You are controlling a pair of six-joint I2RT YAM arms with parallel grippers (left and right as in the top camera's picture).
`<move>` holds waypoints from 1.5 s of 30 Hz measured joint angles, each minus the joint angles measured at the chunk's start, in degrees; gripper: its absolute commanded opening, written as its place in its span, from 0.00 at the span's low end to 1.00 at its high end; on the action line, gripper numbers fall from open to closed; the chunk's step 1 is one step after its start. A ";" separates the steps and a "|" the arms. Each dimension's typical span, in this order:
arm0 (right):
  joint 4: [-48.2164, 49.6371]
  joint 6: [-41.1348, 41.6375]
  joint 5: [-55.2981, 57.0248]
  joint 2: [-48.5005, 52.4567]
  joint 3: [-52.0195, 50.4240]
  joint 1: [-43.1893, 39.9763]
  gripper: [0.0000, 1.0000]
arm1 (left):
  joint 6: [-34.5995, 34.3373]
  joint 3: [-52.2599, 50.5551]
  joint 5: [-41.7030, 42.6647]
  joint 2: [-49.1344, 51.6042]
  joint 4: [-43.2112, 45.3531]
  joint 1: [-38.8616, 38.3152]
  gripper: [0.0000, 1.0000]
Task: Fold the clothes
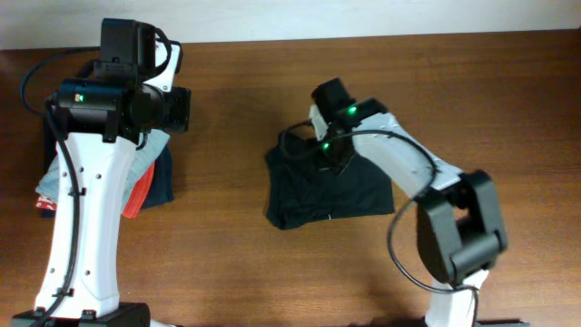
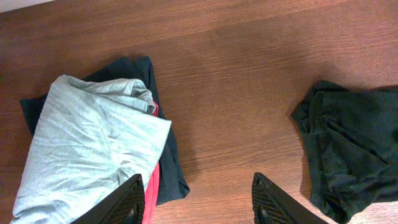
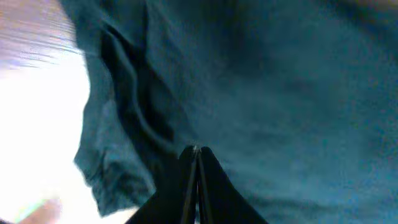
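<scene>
Right wrist view shows the right hand (image 3: 196,151) pressed together over the T-shirt (image 3: 280,93), the overhead view the left hand (image 2: 199,202) spread beside the pile (image 2: 93,143) at the worktop's (image 2: 236,81) left edge.

Brown wood-grain table (image 1: 227,272), pale wall (image 1: 363,14) behind

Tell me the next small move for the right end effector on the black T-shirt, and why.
Probably raise the right end effector a little and watch the black T-shirt. It is shut, its tips a little above the wrinkled fabric, but I cannot tell whether cloth is pinched; a small lift would show it.
</scene>
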 measured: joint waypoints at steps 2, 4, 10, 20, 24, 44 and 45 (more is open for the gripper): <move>0.55 0.55 -0.28 2.14 -0.50 0.87 0.04 | 0.00 0.00 0.00 0.00 -0.02 0.00 0.56; 0.87 0.76 -1.07 3.76 -0.81 1.75 0.04 | 0.00 0.00 0.00 0.00 0.00 0.00 0.56; 1.62 -3.72 -9.03 4.90 -1.07 6.60 0.04 | 0.00 0.00 0.00 0.00 0.00 0.00 0.56; -4.09 -8.04 -12.90 0.33 -1.07 10.36 0.05 | 0.00 0.00 0.00 0.00 -0.02 0.00 0.60; -4.94 -7.56 -10.82 -4.68 -1.07 4.07 0.47 | -0.04 0.00 1.38 0.00 0.00 0.02 0.61; -4.20 -12.81 -15.76 -6.25 -11.80 -29.51 0.59 | 8.33 -18.03 18.10 18.99 16.79 -15.17 0.58; -2.32 -13.40 -16.55 -5.68 -13.18 -29.90 0.50 | 8.61 -18.03 18.12 20.31 16.72 -15.50 0.56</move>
